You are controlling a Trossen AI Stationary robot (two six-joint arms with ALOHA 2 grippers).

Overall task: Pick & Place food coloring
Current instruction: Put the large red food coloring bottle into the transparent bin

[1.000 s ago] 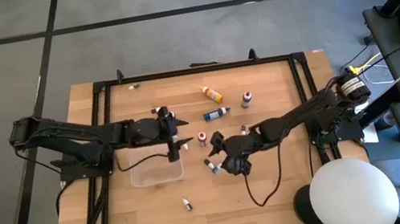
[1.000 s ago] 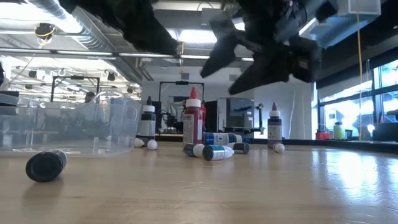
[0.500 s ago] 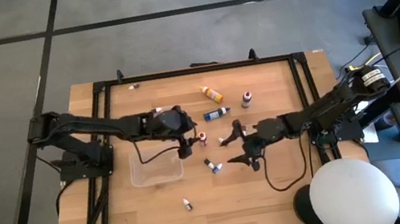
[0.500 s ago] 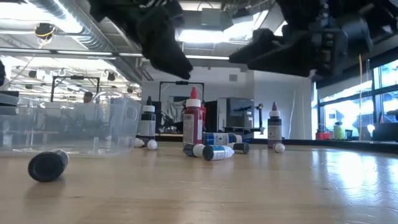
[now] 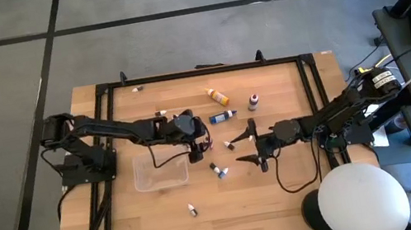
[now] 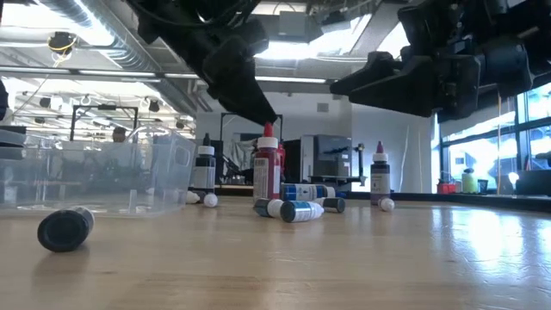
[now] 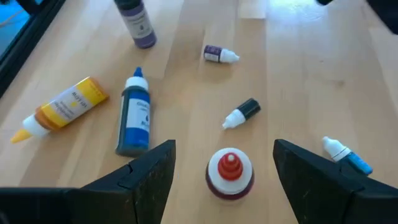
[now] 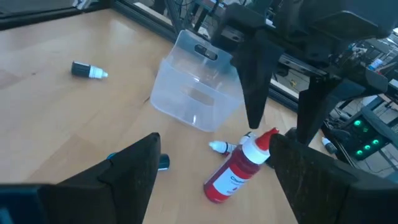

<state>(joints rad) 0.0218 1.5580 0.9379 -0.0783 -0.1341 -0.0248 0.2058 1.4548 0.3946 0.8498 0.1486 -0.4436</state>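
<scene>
Two end effectors are open and empty: left end effector [image 7: 225, 163] hovers directly above the upright red bottle [image 7: 229, 173] on the bench [image 5: 287, 202]; right end effector [image 5: 251, 147] hovers nearby. Bottle label text is illegible.

red bottle [image 7: 229, 173] – upright, mid-table | blue bottle [image 7: 135, 114] – lying flat | yellow bottle [image 7: 61, 107] lying beside it

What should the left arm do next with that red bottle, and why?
Probably lower straight down. The left gripper is open, its fingers on either side of the upright red bottle but above its cap, so nothing is gripped yet. The clear tray sits right beside it. The right gripper waits nearby, open.
</scene>
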